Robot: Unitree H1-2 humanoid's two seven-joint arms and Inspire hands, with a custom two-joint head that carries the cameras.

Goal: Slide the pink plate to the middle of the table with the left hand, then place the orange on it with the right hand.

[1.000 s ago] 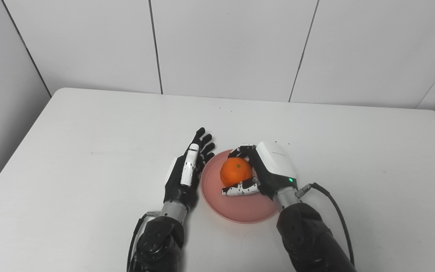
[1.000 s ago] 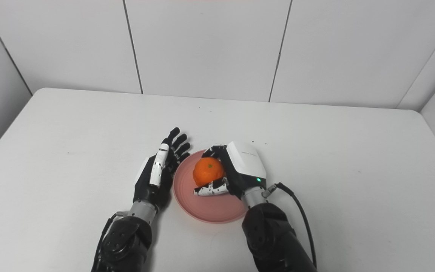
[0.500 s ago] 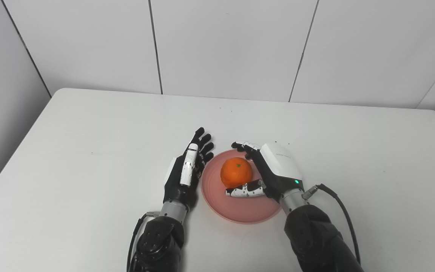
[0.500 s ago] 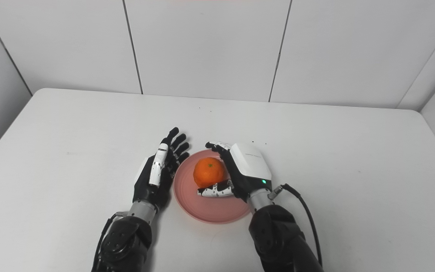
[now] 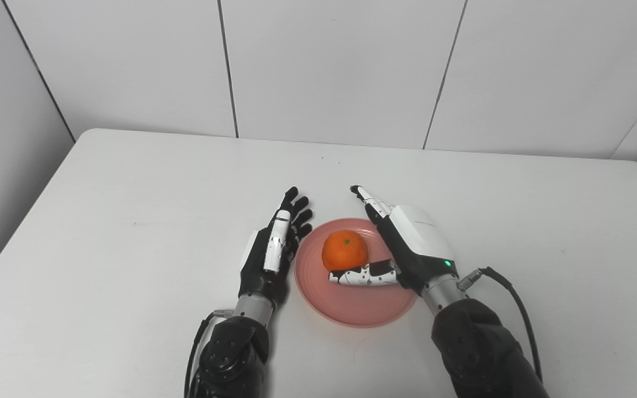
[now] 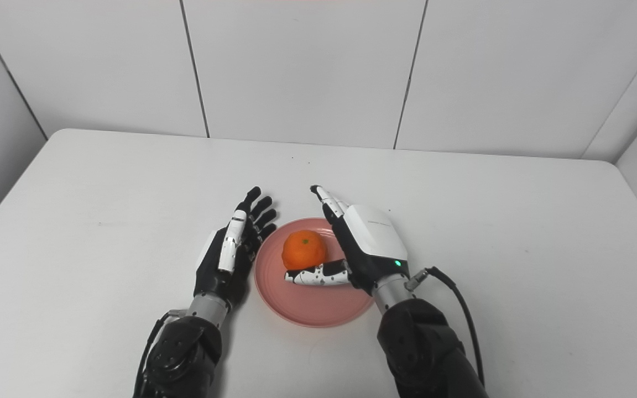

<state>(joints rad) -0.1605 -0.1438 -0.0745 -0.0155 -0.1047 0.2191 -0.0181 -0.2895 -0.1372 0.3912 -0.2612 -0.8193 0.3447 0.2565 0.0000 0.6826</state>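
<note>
So the right hand point(image 5: 407, 243) is open, holding nothing, fingers pointing away over the far rim of the plate point(image 5: 351, 307) and thumb lying just in front of the orange point(image 5: 344, 250). That orange sits on the plate, mid-surface point(image 5: 130, 221). Just left of the plate, the left hand point(image 5: 271, 251) is flat and open, fingers apart, resting empty.

The round pink plate point(image 5: 351, 307) looks like smooth matt plastic with a soft sheen. On it, the round orange fruit point(image 5: 344, 250) has a finely dimpled, slightly glossy peel. The white table top point(image 5: 130, 232) is smooth and matt. The right hand point(image 5: 407, 246) has a glossy white hard-plastic back shell; the left hand point(image 5: 271, 251) is mostly matt black.
</note>
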